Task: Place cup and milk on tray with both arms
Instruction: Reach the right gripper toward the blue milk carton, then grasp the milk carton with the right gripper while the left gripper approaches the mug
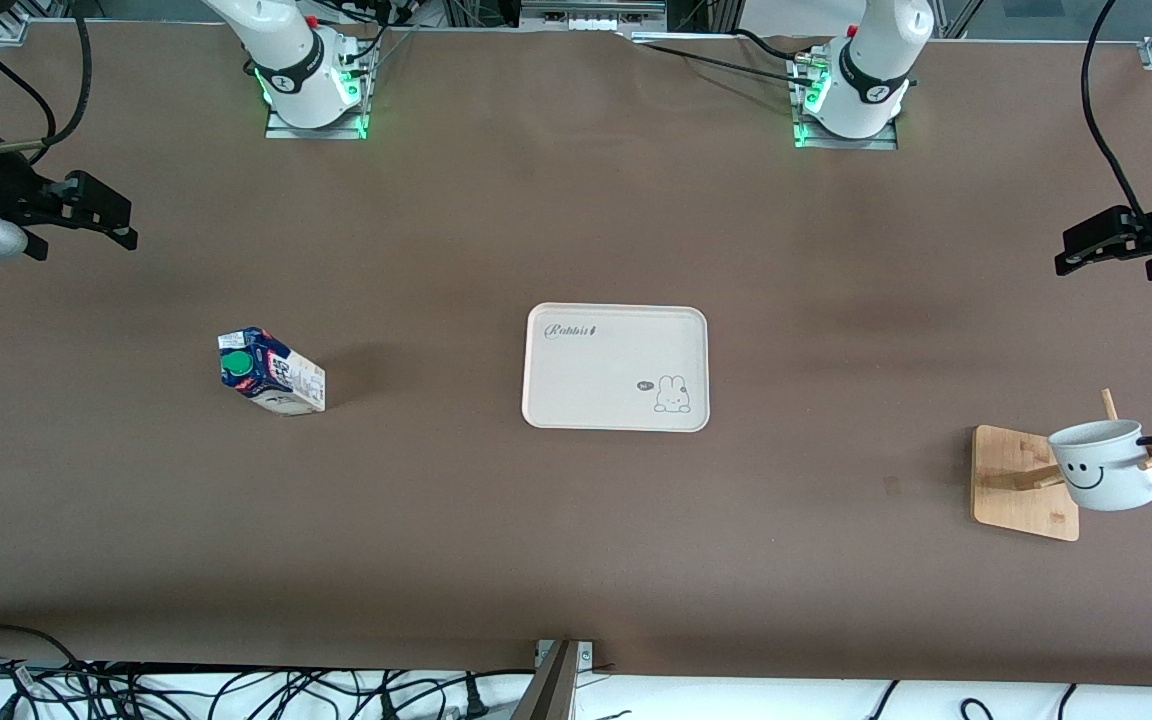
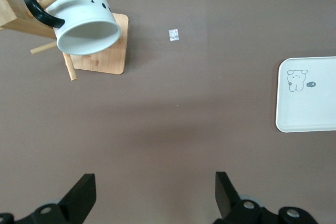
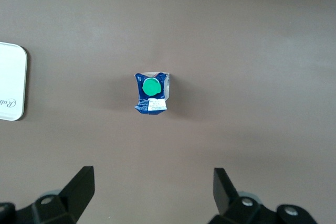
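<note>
The cream-white tray (image 1: 616,368) lies at the table's middle, bare; its edge shows in the left wrist view (image 2: 310,95) and right wrist view (image 3: 10,82). The milk carton (image 1: 271,371) stands toward the right arm's end, green cap up, also in the right wrist view (image 3: 151,92). The white smiley cup (image 1: 1104,464) hangs by its black handle on a wooden rack peg toward the left arm's end; it shows in the left wrist view (image 2: 84,17). My left gripper (image 1: 1091,245) (image 2: 156,187) is open and empty. My right gripper (image 1: 101,215) (image 3: 153,184) is open and empty.
The wooden rack (image 1: 1026,482) with its square base and slanted pegs stands near the cup (image 2: 100,56). A small scrap (image 2: 174,34) lies on the brown table between rack and tray. Cables run along the table's near edge (image 1: 236,690).
</note>
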Robot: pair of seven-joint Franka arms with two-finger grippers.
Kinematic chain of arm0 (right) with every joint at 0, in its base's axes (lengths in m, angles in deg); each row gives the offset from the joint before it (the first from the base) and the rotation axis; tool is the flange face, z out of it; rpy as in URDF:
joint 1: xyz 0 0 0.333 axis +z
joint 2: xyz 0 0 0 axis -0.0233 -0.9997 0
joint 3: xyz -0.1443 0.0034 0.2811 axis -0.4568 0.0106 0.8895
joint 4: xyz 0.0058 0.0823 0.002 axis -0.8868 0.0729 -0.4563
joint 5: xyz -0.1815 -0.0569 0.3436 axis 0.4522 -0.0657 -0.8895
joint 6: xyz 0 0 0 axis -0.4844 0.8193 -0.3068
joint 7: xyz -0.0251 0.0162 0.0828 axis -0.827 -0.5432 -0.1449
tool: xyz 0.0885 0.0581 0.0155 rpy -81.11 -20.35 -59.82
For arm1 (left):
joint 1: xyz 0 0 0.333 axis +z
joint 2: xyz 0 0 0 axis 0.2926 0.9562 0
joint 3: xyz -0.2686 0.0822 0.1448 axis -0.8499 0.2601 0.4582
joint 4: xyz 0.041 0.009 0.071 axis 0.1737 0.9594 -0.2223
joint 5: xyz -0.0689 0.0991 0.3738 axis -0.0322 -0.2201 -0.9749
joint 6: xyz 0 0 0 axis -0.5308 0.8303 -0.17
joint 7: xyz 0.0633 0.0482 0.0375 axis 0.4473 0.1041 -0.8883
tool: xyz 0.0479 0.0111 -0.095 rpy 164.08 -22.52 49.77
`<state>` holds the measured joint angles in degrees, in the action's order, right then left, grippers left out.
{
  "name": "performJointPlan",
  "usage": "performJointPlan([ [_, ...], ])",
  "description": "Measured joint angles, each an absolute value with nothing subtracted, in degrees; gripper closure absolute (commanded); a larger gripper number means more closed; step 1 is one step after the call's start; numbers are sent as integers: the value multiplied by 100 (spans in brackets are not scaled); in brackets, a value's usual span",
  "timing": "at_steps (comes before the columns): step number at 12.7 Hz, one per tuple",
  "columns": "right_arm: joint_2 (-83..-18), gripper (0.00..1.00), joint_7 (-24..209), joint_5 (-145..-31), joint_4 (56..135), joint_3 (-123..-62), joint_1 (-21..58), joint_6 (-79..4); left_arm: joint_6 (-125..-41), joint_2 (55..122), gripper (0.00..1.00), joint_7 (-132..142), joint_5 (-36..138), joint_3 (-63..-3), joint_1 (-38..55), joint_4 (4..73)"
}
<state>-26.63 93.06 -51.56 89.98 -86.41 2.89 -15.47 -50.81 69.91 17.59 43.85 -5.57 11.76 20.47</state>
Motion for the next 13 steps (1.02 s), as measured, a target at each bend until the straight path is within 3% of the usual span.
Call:
performJointPlan([
  [5,-2711,0,9305,-5144,8998,-8574,292,-1551,-5081,6997,0,1759,4385,-557,1176,2058],
  [8,-3068,0,9191,-5082,9073,-8517,311,-1763,-5081,7042,0,1782,4385,-567,1167,2073],
  [13,-4099,0,8792,-5076,9799,-8496,472,-3369,-5429,7442,0,1790,4386,-597,967,2079],
])
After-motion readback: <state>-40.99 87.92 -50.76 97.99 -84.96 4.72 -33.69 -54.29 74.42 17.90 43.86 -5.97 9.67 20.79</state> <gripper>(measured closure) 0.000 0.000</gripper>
